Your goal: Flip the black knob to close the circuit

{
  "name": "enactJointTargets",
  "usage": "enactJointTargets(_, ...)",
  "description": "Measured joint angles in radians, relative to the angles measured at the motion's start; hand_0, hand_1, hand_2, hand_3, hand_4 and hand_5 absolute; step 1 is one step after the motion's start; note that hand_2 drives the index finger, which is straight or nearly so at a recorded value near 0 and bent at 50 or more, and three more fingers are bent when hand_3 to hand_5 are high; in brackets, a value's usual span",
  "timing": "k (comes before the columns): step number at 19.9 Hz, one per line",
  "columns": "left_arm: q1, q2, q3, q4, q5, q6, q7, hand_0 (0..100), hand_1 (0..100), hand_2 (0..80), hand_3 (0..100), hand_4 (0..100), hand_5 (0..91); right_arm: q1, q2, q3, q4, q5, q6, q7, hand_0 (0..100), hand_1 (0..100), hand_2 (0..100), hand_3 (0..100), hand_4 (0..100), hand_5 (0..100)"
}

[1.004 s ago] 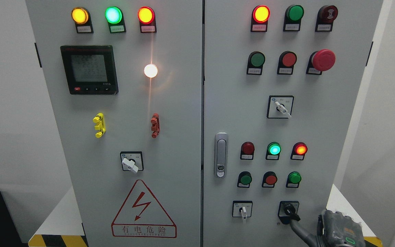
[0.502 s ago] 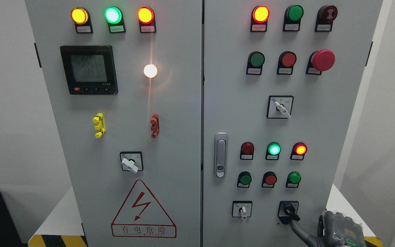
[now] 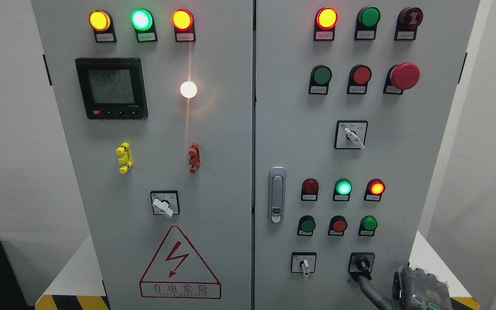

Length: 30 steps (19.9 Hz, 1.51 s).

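The black knob (image 3: 362, 263) sits on a black square plate at the lower right of the grey cabinet's right door (image 3: 403, 172). Its handle points down and slightly right. My right hand (image 3: 418, 288) comes in at the bottom right corner, mostly cut off by the picture's edge. One dark grey finger (image 3: 367, 287) stretches up and left, with its tip right under the knob, touching or nearly touching it. The hand grasps nothing. My left arm is out of view.
A white-handled selector (image 3: 304, 265) is left of the knob. Red and green buttons (image 3: 339, 224) and lit lamps (image 3: 343, 187) sit above it. The door latch (image 3: 277, 194) is at mid-panel. A yellow-black striped edge (image 3: 73, 302) marks the base.
The knob's handle has turned from pointing lower right to pointing more nearly straight down. My right hand has shifted slightly left and down.
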Motion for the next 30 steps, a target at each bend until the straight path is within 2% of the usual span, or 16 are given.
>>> enactJointTargets(4,0.000,0.000,0.000,0.000,0.000,0.000,0.000,12,56,0.0,0,0,0.0,0.026,0.001,0.009,-0.012,-0.024,0.000,-0.013,0,5,86,100,89,84)
enactJointTargets(7,0.000,0.000,0.000,0.000,0.000,0.000,0.000,12,56,0.0,0,0,0.0,0.052,0.001,0.004,-0.029,-0.068,0.000,-0.041,0,6,81,100,86,79)
enactJointTargets(10,0.000,0.000,0.000,0.000,0.000,0.000,0.000,12,56,0.0,0,0,0.0,0.087,0.001,-0.006,-0.051,-0.128,0.000,-0.069,0,7,75,96,82,73)
enactJointTargets(14,0.000,0.000,0.000,0.000,0.000,0.000,0.000,12,56,0.0,0,0,0.0,0.155,0.001,0.053,-0.084,-0.252,0.000,-0.117,0,9,65,93,79,65)
enactJointTargets(17,0.000,0.000,0.000,0.000,0.000,0.000,0.000,12,56,0.0,0,0,0.0,0.218,0.000,0.086,-0.113,-0.381,0.000,-0.163,0,10,56,85,74,57)
enactJointTargets(18,0.000,0.000,0.000,0.000,0.000,0.000,0.000,12,56,0.0,0,0,0.0,0.241,0.000,0.094,-0.122,-0.423,0.000,-0.175,0,11,52,82,71,54)
enactJointTargets(22,0.000,0.000,0.000,0.000,0.000,0.000,0.000,12,56,0.0,0,0,0.0,0.329,-0.002,0.121,-0.154,-0.596,-0.029,-0.212,0,11,31,53,51,36)
enactJointTargets(26,0.000,0.000,0.000,0.000,0.000,0.000,0.000,12,56,0.0,0,0,0.0,0.418,-0.006,0.140,-0.177,-0.792,-0.102,-0.228,0,11,19,34,31,19)
enactJointTargets(28,0.000,0.000,0.000,0.000,0.000,0.000,0.000,12,56,0.0,0,0,0.0,0.460,-0.009,0.147,-0.186,-0.918,-0.147,-0.230,0,10,11,23,19,3)
enactJointTargets(30,0.000,0.000,0.000,0.000,0.000,0.000,0.000,12,56,0.0,0,0,0.0,0.491,-0.011,0.153,-0.189,-1.054,-0.213,-0.232,0,8,7,17,13,0)
